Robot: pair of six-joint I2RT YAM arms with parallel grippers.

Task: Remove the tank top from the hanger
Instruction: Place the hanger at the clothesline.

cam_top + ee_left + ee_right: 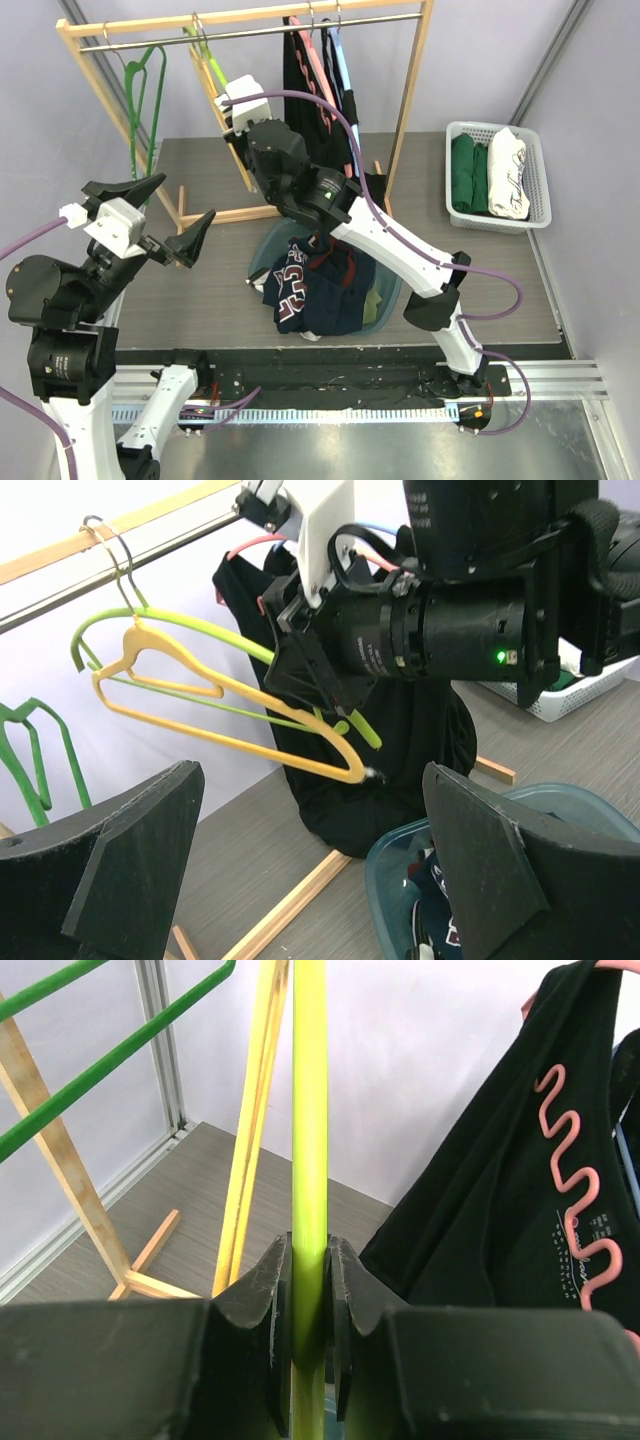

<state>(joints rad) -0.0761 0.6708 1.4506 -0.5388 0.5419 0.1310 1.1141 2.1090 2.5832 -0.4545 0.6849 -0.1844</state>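
Observation:
My right gripper point(309, 1290) is shut on the bar of a bare lime-green hanger point(309, 1110) that hangs on the rack rail point(250, 32). The same hanger point(200, 632) shows in the left wrist view beside a bare yellow hanger point(210, 735), with the right gripper point(312, 670) clamped on its lower end. A navy tank top point(310, 285) with red and white lettering lies crumpled in a teal basin point(262, 250) below. My left gripper point(168, 215) is open and empty, left of the basin, facing the rack point(320, 870).
Black garments point(315, 90) hang at the rail's right, one on a pink hanger point(570, 1190). A dark green hanger hangs at the left. A white basket point(540, 170) with folded clothes stands at the far right. The rack's wooden foot point(290, 900) lies on the table.

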